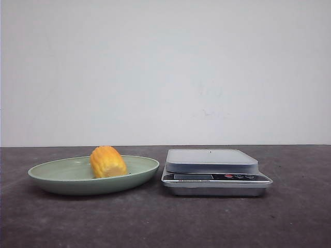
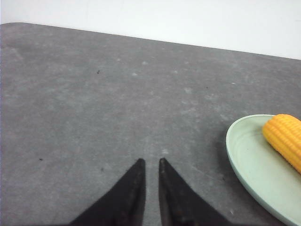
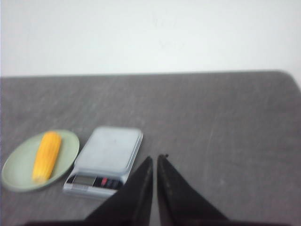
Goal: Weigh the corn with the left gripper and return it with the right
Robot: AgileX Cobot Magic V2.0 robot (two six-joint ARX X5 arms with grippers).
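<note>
On the left, a shallow green dish (image 1: 62, 181) on a dark grey table (image 1: 165, 222), the corn (image 1: 107, 161) lying on its side inside, untouched. Just beside the dish, to the right, a silver kitchen scale (image 1: 212, 168) with a bare weighing plate, display too small to read. Neither arm visible from the front. In the left wrist view, the left gripper (image 2: 151, 163) low over bare table, pointed fingers nearly together with a thin gap, gripping nothing, dish and corn off to one side. In the right wrist view, the right gripper (image 3: 155, 158) likewise almost closed and empty, well apart from the scale. Judged from this: nothing yet weighed; pickup, placing on the scale and the return to the dish all remain.
</note>
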